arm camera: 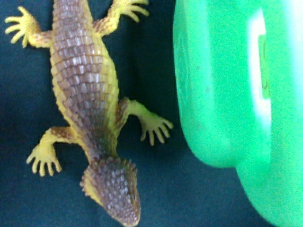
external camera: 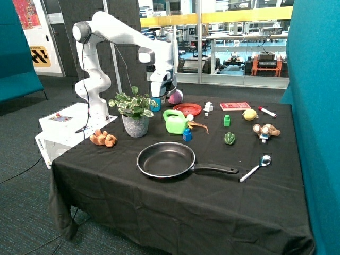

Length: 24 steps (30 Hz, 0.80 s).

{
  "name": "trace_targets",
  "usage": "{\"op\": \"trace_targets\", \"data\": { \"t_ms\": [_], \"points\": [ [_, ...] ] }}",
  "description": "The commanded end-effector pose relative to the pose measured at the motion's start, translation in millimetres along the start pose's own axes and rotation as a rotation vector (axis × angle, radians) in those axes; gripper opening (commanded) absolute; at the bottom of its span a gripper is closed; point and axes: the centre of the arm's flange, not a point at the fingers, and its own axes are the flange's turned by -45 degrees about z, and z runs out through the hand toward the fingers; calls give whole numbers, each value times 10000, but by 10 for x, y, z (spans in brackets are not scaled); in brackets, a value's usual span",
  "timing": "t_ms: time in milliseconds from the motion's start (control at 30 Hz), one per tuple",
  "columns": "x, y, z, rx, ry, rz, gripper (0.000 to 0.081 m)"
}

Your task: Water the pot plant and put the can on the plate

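We see the gripper (external camera: 162, 95) above and behind the can (external camera: 175, 121), centre frame between pot plant (external camera: 134, 112) and plate (external camera: 187, 109); jaw opening probably indeterminable here.

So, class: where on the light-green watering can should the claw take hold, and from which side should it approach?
Probably the loop handle on top of the watering can, approached from above. The can stands upright on the black cloth, so the handle faces up and looks narrow enough to pinch. The pot plant, toy lizard and blue block crowd its sides. The claw is above and behind it.
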Motion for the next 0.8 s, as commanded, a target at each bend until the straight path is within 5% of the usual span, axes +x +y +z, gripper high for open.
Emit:
{"op": "trace_targets", "data": {
  "t_ms": [0, 767],
  "points": [
    [107, 64, 74, 52, 14, -29, 480],
    [250, 142, 244, 52, 14, -102, 438]
  ]
}}
